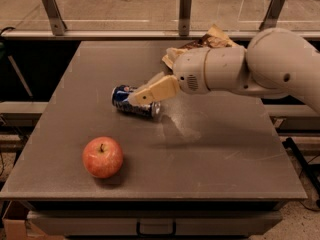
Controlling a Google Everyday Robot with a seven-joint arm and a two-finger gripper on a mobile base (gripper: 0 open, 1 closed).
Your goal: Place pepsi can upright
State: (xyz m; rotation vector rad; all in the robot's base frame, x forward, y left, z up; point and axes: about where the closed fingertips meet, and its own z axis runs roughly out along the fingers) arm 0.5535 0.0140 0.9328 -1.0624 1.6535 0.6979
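Note:
The pepsi can [121, 98] lies on its side on the grey table [225, 154], left of centre, its silver end pointing right and toward me. My gripper [136, 97] reaches in from the right and is still above the can. It is open, with the near beige finger [152, 90] above the can, hiding part of it from view. The far finger is mostly hidden behind it. The can rests on the table and is not lifted.
A red apple [102, 157] sits at the front left of the table. A brown snack bag [212, 41] lies at the back, partly hidden behind my arm [260, 69]. A railing with metal posts [185, 11] runs behind the table.

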